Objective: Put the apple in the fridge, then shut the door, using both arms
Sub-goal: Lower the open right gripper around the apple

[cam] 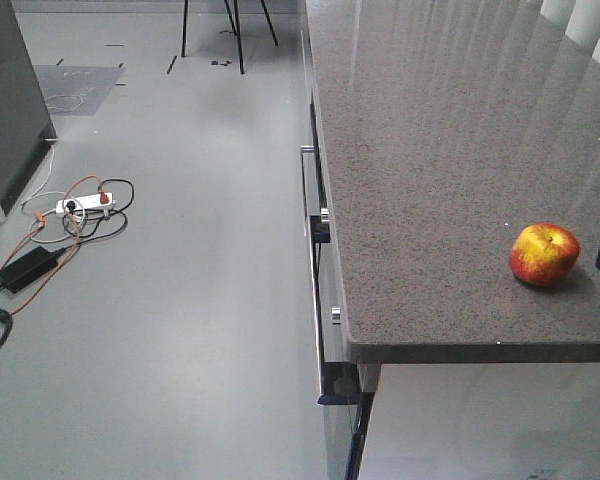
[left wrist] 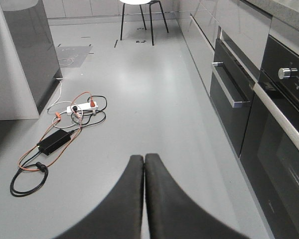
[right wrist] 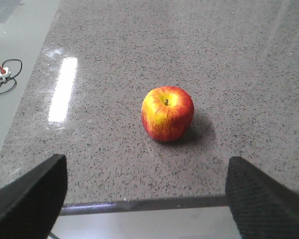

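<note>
Facing apple (right wrist: 167,113), right tool (right wrist: 147,167) spread wide.

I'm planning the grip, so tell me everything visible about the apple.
The apple is small, round and glossy, red with yellow streaks, stem in a dimple on top. It stands upright and looks whole, close to the near edge of the grey speckled counter, shadow to its right. Only the counter touches it; the open right hand is short of it.
</note>
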